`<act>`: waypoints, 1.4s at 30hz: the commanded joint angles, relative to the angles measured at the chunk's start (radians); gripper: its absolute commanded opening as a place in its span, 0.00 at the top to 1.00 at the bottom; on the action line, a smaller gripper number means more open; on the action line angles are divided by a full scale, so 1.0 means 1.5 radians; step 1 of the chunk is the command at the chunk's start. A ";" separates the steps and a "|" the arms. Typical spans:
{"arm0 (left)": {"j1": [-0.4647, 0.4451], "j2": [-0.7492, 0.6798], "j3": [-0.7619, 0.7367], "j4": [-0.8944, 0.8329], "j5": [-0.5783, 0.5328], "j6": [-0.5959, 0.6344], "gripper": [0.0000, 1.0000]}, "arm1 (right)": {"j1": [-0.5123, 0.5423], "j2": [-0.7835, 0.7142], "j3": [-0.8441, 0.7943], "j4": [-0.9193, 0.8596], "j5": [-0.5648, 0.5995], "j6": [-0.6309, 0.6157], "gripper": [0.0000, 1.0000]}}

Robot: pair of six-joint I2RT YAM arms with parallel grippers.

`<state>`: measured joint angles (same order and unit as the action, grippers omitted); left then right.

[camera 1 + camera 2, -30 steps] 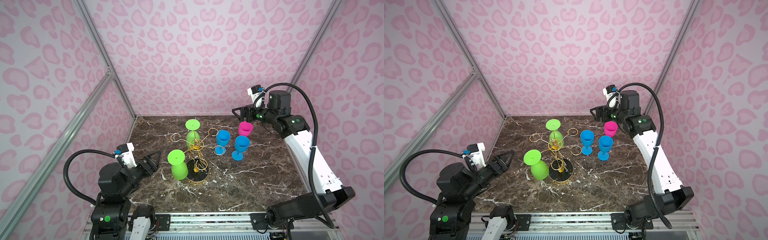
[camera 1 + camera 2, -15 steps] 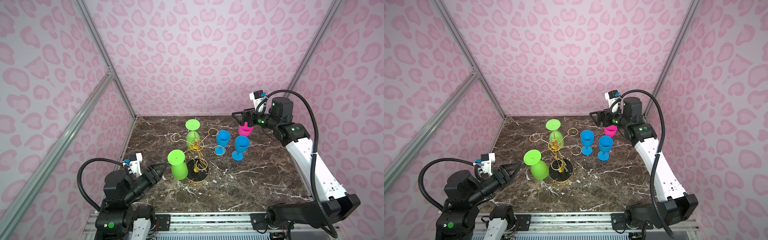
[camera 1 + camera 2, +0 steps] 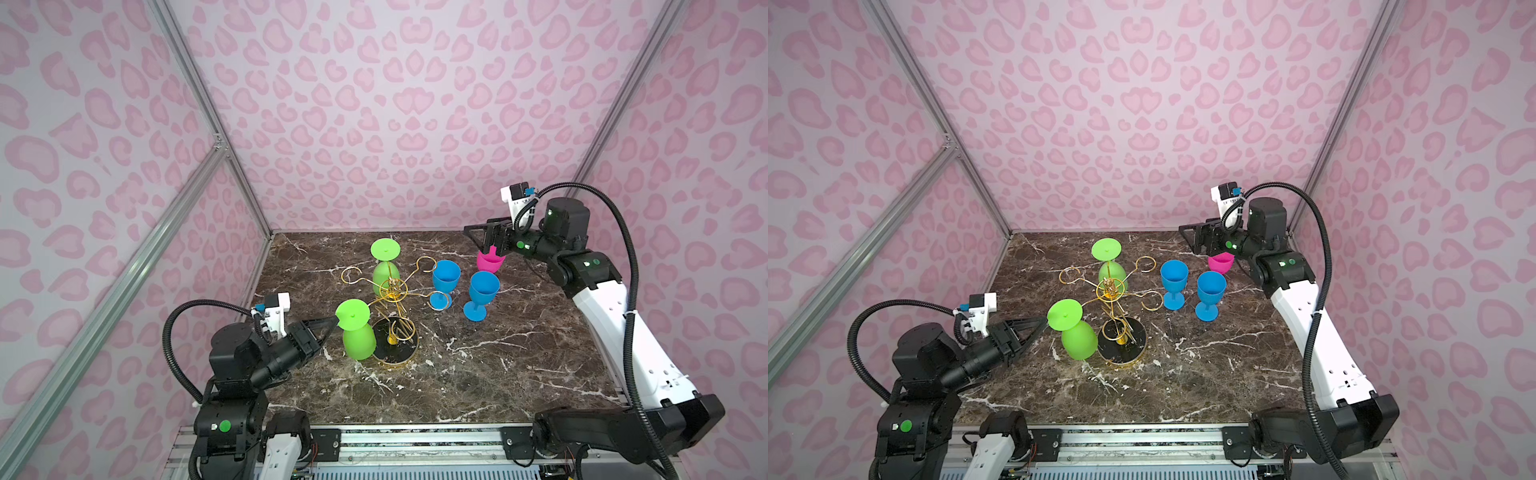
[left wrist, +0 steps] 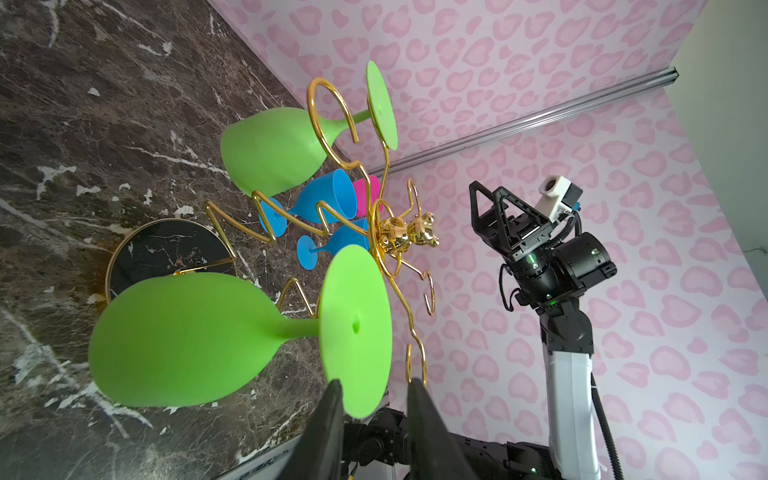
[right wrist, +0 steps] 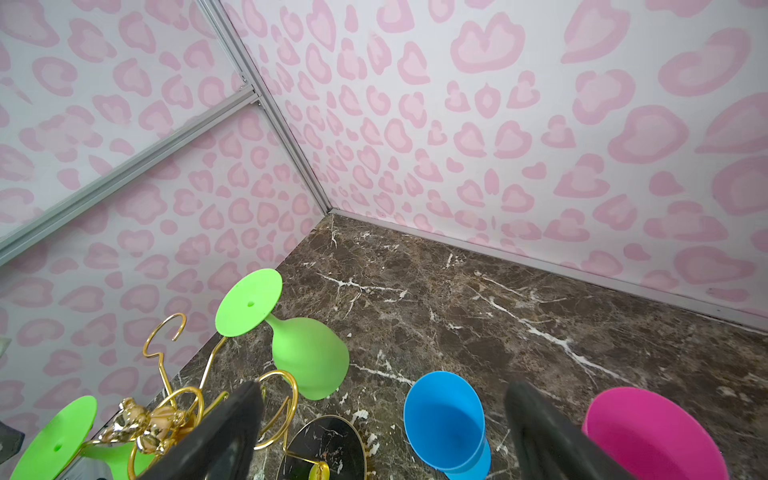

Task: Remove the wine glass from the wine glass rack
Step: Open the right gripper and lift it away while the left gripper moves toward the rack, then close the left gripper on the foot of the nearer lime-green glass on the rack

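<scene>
The wine glass rack (image 3: 392, 287) (image 3: 1111, 289) is gold wire on a round black base (image 3: 405, 347). Two green wine glasses hang on it upside down: a near one (image 3: 359, 341) (image 3: 1079, 340) (image 4: 183, 336) and a far one (image 3: 386, 275) (image 3: 1112, 272) (image 5: 307, 357). My left gripper (image 3: 332, 320) (image 3: 1042, 320) (image 4: 376, 384) is level with the near glass's foot disc (image 4: 357, 324). Its narrowed jaws straddle the disc's rim, one finger against it, the other a gap away. My right gripper (image 3: 484, 239) (image 3: 1200, 241) (image 5: 384, 388) hangs open at the back right, holding nothing.
Two blue glasses (image 3: 446, 276) (image 3: 483, 289) stand upright right of the rack. A pink glass (image 3: 490, 262) (image 5: 652, 432) stands just below the right gripper, partly hidden. Several rack hooks (image 3: 426, 264) are bare. Pink-patterned walls close in the marble table (image 3: 519, 365).
My left arm has reached right and forward to the near green glass, and its jaws have narrowed around the foot disc. The right gripper has barely moved, still open.
</scene>
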<state>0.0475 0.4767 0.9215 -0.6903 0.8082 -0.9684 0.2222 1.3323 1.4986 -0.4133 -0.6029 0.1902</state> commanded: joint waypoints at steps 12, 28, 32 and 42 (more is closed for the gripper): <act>0.000 0.013 -0.015 -0.008 0.013 0.024 0.49 | 0.001 -0.007 -0.003 0.005 -0.004 -0.008 0.08; 0.000 0.039 -0.025 0.027 0.016 0.024 0.56 | 0.001 -0.002 -0.003 0.012 -0.006 -0.006 0.07; 0.001 0.045 -0.025 0.035 0.019 0.022 0.59 | 0.001 0.001 -0.003 0.013 -0.006 -0.005 0.07; 0.000 0.056 -0.032 0.057 0.026 0.019 0.68 | 0.001 0.005 -0.003 0.014 -0.005 -0.004 0.07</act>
<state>0.0456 0.5583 0.8791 -0.6556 0.8307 -0.9413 0.2226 1.3357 1.4986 -0.4133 -0.6029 0.1825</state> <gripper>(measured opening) 0.328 0.926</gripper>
